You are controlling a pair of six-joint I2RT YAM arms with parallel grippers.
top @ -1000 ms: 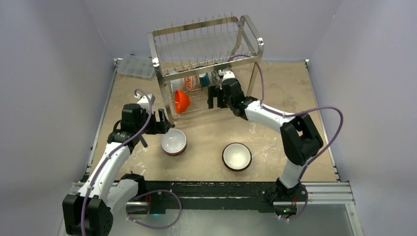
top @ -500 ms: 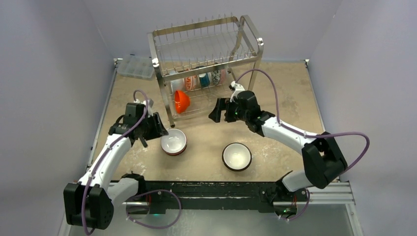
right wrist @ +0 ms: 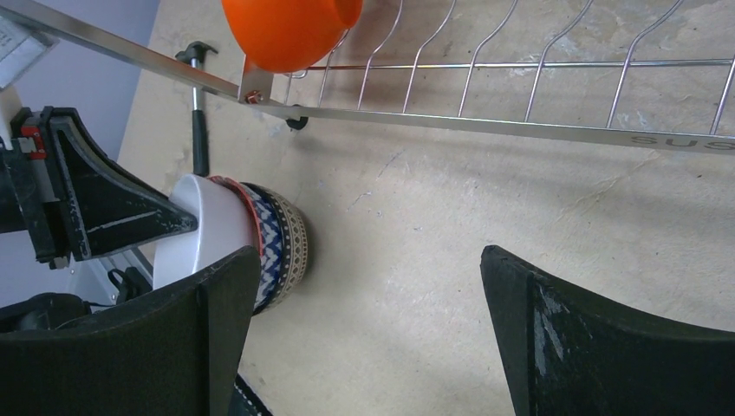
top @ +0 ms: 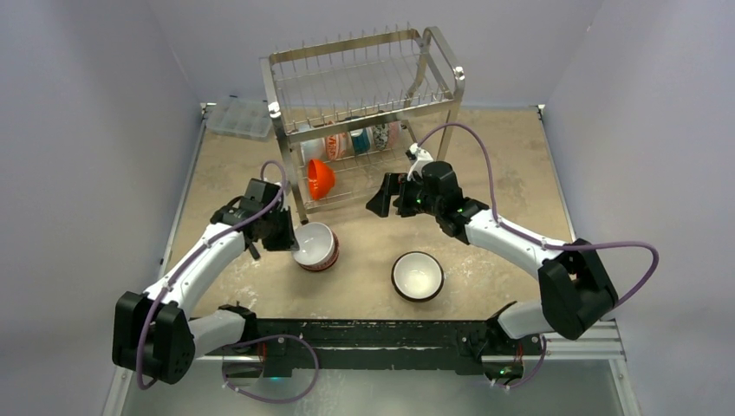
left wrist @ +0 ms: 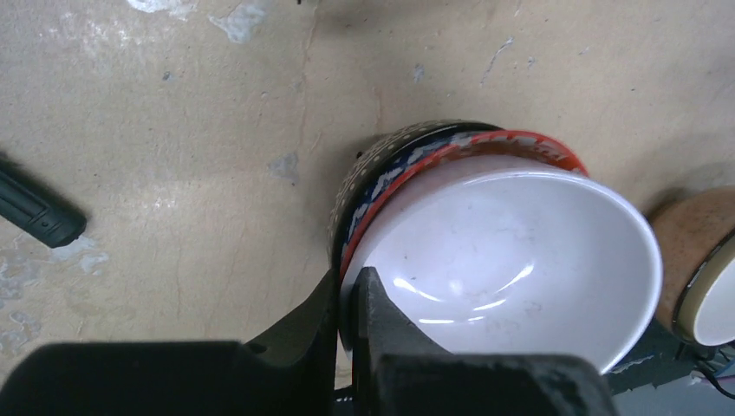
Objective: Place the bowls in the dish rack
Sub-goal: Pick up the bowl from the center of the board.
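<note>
Overhead and wrist views of my two-arm station. The left gripper (left wrist: 349, 299) has its jaws pressed together on the rim of the plain white bowl (left wrist: 503, 251) on top of a nested stack, one finger inside against the white glaze, the other outside against the bowl's own white wall. This bowl is tipped, its mouth turned toward the left arm, and it sits in the stack of patterned bowls on the tabletop (top: 511, 173) just in front of the left front leg of the dish rack (top: 373, 123). I cannot tell whether its foot touches the bowl beneath.

The right gripper (right wrist: 371, 260) hangs in front of the rack's lower tier with its jaws spread wide and nothing between them. A dark-sided bowl (top: 418, 276) with a white inside stands upright on the tabletop, apart from the tipped bowl and nearer the arm bases.

On the lower tier, an orange bowl (top: 320, 178) leans on its edge at the left end. Further patterned bowls (top: 334, 145) stand behind it along the prongs. A clear compartment box (top: 243, 117) lies at the far left corner.
</note>
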